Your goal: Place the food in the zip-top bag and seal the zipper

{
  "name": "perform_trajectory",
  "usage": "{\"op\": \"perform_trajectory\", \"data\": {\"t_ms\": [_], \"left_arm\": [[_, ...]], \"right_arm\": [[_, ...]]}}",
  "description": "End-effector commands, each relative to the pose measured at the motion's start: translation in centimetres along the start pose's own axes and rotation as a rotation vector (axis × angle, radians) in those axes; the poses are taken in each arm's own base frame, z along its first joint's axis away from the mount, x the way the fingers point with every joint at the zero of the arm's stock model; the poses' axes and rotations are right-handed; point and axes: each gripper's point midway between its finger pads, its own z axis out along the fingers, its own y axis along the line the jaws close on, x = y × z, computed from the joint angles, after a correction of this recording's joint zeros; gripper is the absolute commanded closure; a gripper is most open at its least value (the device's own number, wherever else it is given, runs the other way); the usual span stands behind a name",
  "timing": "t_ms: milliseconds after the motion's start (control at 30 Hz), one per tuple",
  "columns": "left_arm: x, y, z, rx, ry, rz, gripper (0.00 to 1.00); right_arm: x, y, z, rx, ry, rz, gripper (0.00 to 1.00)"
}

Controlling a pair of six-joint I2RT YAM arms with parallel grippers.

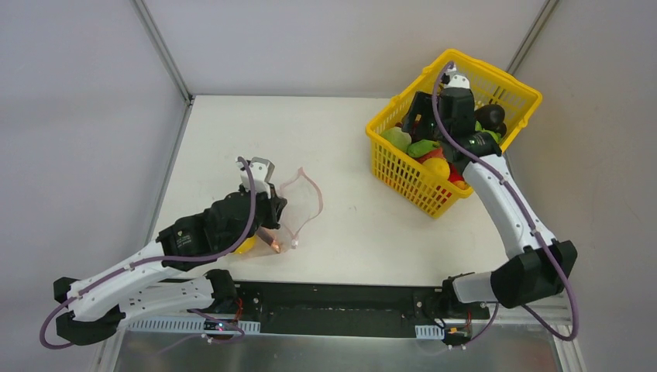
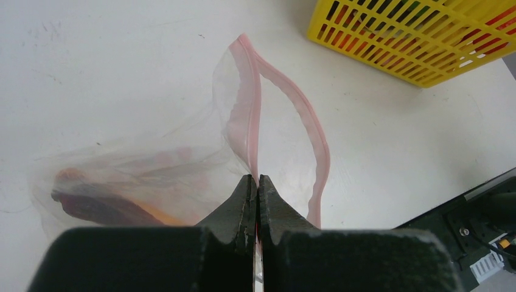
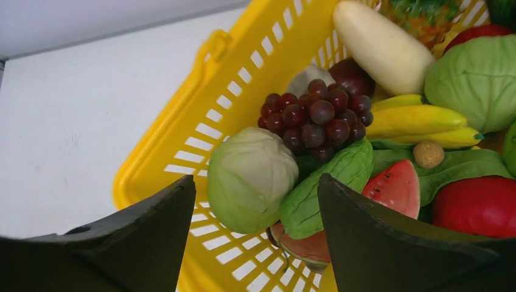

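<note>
The clear zip-top bag [image 1: 288, 213] lies on the white table at the left, its mouth gaping toward the right. My left gripper [image 2: 256, 181] is shut on the pink zipper strip [image 2: 246, 109] at one lip of the mouth. Dark and orange food [image 2: 97, 204] shows through the bag. My right gripper [image 3: 255, 185] is open over the yellow basket [image 1: 403, 167], above a round green cabbage [image 3: 251, 176]. A purple grape bunch [image 3: 313, 118], bananas [image 3: 420, 121], a watermelon slice [image 3: 395, 185] and a red tomato [image 3: 477, 204] lie in the basket.
The basket stands at the table's back right corner, against the grey wall. A second, bigger cabbage [image 3: 477, 79] and a pale long vegetable [image 3: 380, 42] lie deeper in it. Black base rail [image 1: 333, 298] runs along the near edge.
</note>
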Motion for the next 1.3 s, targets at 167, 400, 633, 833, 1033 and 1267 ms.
{"op": "perform_trajectory", "data": {"t_ms": [167,400,633,833,1033,1267], "left_arm": [[-0.1,-0.9,0.4,0.031,-0.001,-0.028,1.00],[0.0,-0.7,0.4,0.027,-0.002,-0.025,1.00],[0.3,-0.6,0.5,0.023,-0.004,-0.037,1.00],[0.3,-0.6,0.5,0.023,-0.002,-0.039,1.00],[0.3,-0.7,0.5,0.026,0.002,-0.043,1.00],[0.4,-0.7,0.5,0.023,0.003,-0.049,1.00]], "right_arm": [[4.6,0.6,2.9,-0.145,0.309,0.044,0.13],[7.4,0.5,5.7,-0.160,0.455,0.029,0.06],[8.4,-1.0,7.8,-0.070,0.457,0.032,0.18],[8.0,-1.0,7.7,-0.071,0.430,0.030,0.55],[6.9,-0.7,7.0,-0.086,0.392,0.026,0.82],[2.4,0.5,4.0,-0.146,0.200,0.056,1.00]]}}
